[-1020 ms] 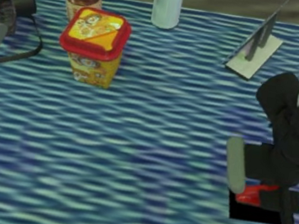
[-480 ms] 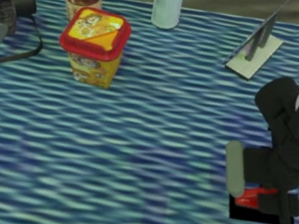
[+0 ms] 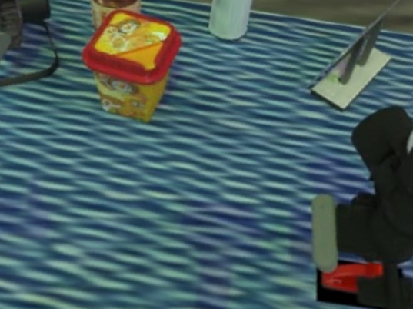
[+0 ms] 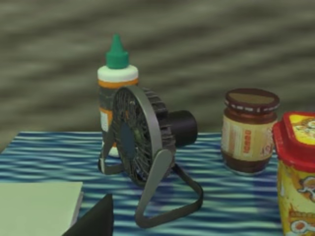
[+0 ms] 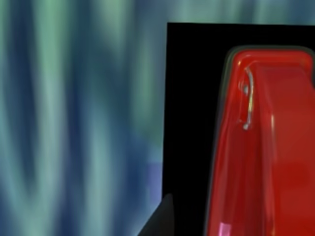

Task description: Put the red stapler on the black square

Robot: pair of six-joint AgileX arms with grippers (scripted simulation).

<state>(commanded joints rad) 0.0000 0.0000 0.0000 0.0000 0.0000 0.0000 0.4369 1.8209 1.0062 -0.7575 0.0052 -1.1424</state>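
At lower right of the top view, the right gripper [image 3: 375, 282] is open around the red stapler [image 3: 347, 274], which sits over the black square [image 3: 328, 292]. The left arm is parked at the left edge.

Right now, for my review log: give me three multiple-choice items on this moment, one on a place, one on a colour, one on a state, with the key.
1. Where is the red stapler?
A. beside the fan
B. over the black square, at the table's right
C. on the yellow tub

2. What colour is the yellow tub's lid?
A. red
B. green
C. white

3. Where is the right gripper?
A. parked at the far edge
B. over the jar
C. down at the stapler

Key: B, the top view shows red against the black patch; A, the lid is red; C, the gripper covers the stapler's end.
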